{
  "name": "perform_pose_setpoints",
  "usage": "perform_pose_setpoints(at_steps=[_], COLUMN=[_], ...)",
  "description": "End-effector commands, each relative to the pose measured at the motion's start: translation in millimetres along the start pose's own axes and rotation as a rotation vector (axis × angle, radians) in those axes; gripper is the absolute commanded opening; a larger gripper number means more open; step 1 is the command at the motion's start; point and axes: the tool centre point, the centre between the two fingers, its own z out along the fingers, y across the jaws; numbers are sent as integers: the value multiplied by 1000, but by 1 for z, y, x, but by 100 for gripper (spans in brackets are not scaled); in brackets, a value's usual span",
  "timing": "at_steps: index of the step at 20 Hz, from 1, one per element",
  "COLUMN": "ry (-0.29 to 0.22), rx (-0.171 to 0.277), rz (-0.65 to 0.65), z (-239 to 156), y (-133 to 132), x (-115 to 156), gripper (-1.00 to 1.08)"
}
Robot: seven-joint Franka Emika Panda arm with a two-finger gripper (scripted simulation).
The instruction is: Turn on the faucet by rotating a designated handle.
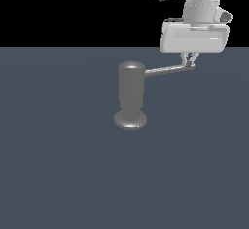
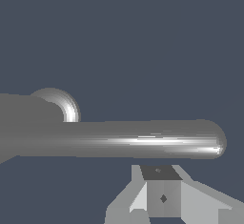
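The pincer [image 1: 188, 63] hung with its fingers drawn narrow at the outer tip of the handle [image 1: 165, 69], though whether they actually clamped it I could not tell. That rod jutted sideways from the top of the faucet [image 1: 131, 94], which stood upright on the worktop [image 1: 58, 164]. The contact step seemed in hand; next would come a sideways sweep around the faucet's axis.

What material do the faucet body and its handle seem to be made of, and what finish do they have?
The faucet looks like dull grey metal with a satin finish: soft pale streaks run down the cylinder and over its flared base. The handle seems to be the same metal but smoother, since the wrist view shows a bright, narrow highlight along the rod. As this is a render, metal is only the likely reading.
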Motion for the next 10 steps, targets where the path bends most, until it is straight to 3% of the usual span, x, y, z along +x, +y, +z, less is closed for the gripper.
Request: perform_pose_setpoints(at_steps=[1,10], ry=[3,-2], rx=[-2,-2], rz=[-5,1], z=[2,5], y=[-4,-4], x=[11,36], gripper=[-100,-100])
